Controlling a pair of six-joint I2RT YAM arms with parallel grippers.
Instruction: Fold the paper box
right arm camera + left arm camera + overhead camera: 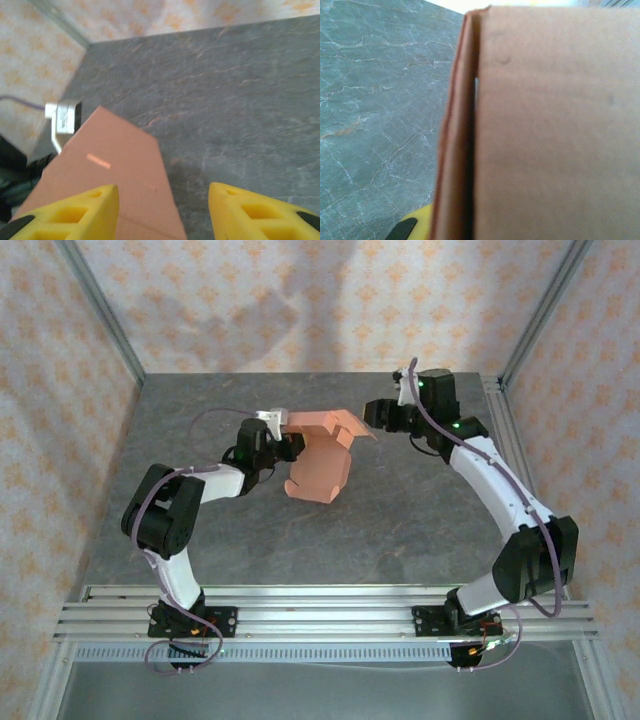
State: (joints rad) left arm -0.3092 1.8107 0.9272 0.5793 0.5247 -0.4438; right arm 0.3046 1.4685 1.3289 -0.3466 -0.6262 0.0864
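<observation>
- In the overhead view the paper box (318,462) sits at centre frame. It is a partly formed salmon-orange sheet whose main panel runs from upper centre down toward the middle. A flap (352,427) reaches off to the right along its top edge.
- My left hand (282,445) is clamped shut on the box's left edge. In the left wrist view the cardboard (555,140) stands close up at the right, with a second layer edge-on beside it and the bench (375,115) at the left.
- My right hand (372,418) is to the right of the box, just beside the tip of that top flap. From above I cannot tell whether they touch.
- In the right wrist view its yellow fingers (75,212) stand apart and hold nothing. A box panel (107,155) lies in the lower left of the frame, passing under the left finger and partly into the gap. The right finger is over bare bench.
- The relation that matters is that the cardboard lies left of the right hand's centreline, not squarely between the fingers.
- I judge the right hand to be the free one and the nearer to the flap, so the next fold is its job. It would need to shift toward frame left before closing.
</observation>
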